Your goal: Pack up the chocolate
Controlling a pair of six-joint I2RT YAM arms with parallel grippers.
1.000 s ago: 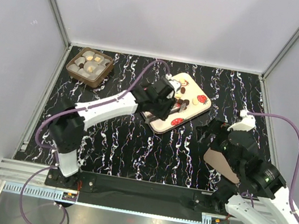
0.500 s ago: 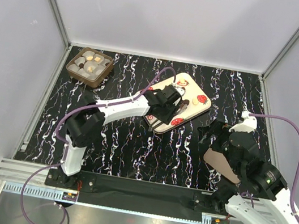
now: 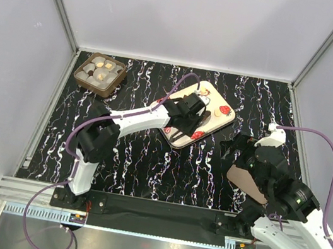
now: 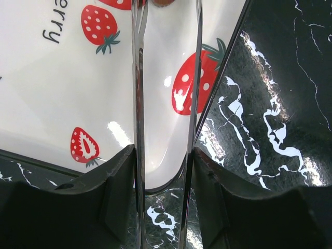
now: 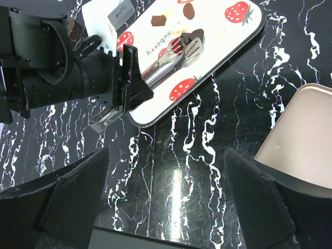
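The white strawberry-print tray (image 3: 213,123) lies mid-table with small dark chocolate pieces (image 5: 158,21) on it. My left gripper (image 3: 187,113) hovers over the tray's near end, shut on a pair of metal tongs (image 5: 171,58). In the left wrist view the two tong blades (image 4: 137,104) run straight out between my fingers over the tray (image 4: 62,104). Another dark chocolate (image 5: 194,36) lies right at the tong tips; whether it is pinched I cannot tell. My right gripper (image 5: 166,194) hangs open over the black marbled table, nothing between its fingers.
A brown box (image 3: 100,74) with white paper cups stands at the back left corner. A tan lid (image 3: 248,181) lies on the right under my right arm, and shows again in the right wrist view (image 5: 298,135). Grey walls enclose the table.
My left arm has reached a little further right along the tray with the tongs, and its elbow has swung inward. The right arm has not moved.
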